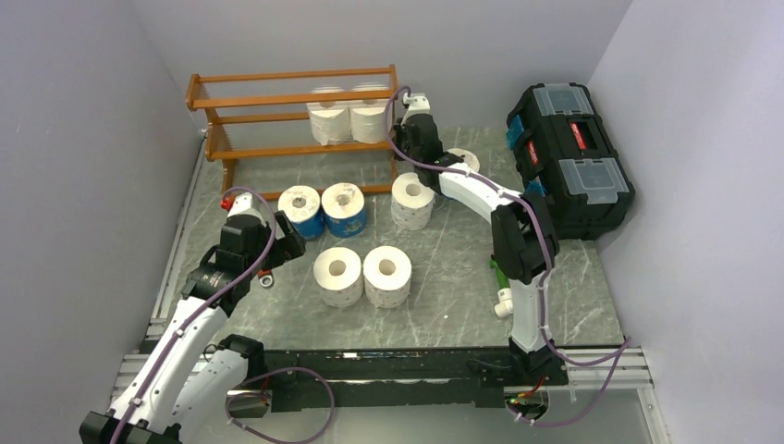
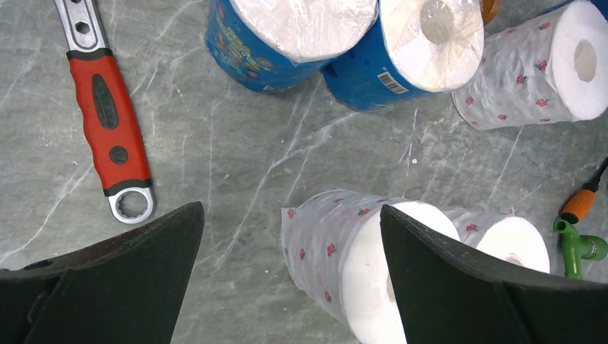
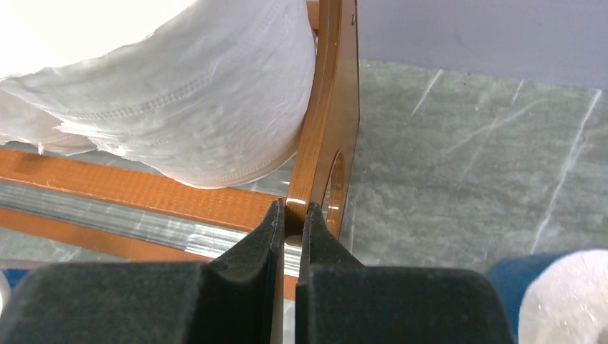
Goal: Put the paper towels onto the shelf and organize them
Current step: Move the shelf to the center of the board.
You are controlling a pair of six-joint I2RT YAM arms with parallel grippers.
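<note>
The shelf [image 1: 296, 97] stands at the back of the table with two white paper towels [image 1: 330, 120] on its middle tier. My right gripper [image 1: 404, 120] is shut on the shelf's right side panel [image 3: 333, 107], pinching its wooden edge between the fingertips [image 3: 292, 208], just below a white roll [image 3: 201, 86]. Two blue-wrapped rolls [image 1: 300, 211] and three white rolls [image 1: 387, 275] stand on the table. My left gripper [image 2: 290, 206] hangs open above the table, a flower-printed roll [image 2: 358, 265] under its right finger. Another roll [image 1: 465, 159] is partly hidden behind the right arm.
A red-handled wrench [image 2: 107, 122] lies left of my left gripper. A black toolbox [image 1: 569, 157] sits at the right wall. A green pipe fitting and an orange-handled tool [image 2: 581, 236] lie by the right arm's base. Walls close in on three sides.
</note>
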